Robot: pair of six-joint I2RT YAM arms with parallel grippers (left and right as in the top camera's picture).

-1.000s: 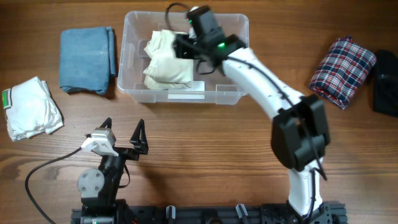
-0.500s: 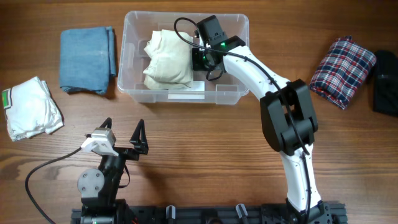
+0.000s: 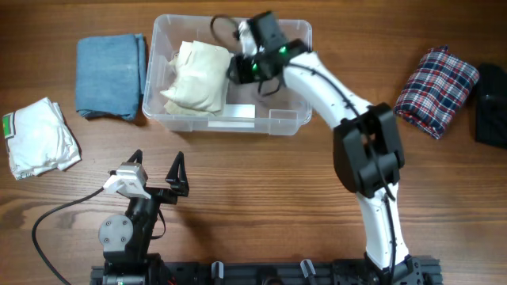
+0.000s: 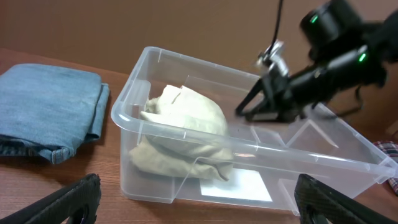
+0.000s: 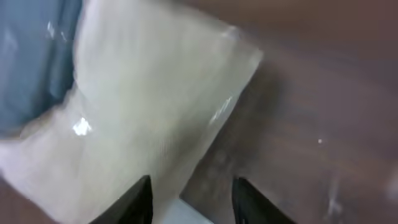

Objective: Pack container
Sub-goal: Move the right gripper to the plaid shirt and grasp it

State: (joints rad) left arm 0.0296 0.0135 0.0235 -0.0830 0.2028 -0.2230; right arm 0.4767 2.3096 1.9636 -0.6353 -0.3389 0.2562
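Note:
The clear container (image 3: 279,123) stands at the back middle of the table, white label (image 3: 234,123) on its near side. A cream folded cloth (image 3: 195,75) lies in its left half. My right gripper (image 3: 238,70) is inside the container, open, right beside the cloth's right edge. In the right wrist view its fingers (image 5: 194,200) are apart with the cloth (image 5: 143,93) at the left finger. My left gripper (image 3: 155,176) is open and empty near the front edge. In the left wrist view its jaws (image 4: 196,194) face the container (image 4: 249,149) and cloth (image 4: 186,118).
A blue folded cloth (image 3: 111,75) lies left of the container. A white folded cloth (image 3: 36,136) lies at the far left. A plaid folded cloth (image 3: 436,89) and a dark item (image 3: 491,103) lie at the right.
My right gripper moved left inside the container. The cream cloth and the container itself shifted a little to the left. The left arm has not moved.

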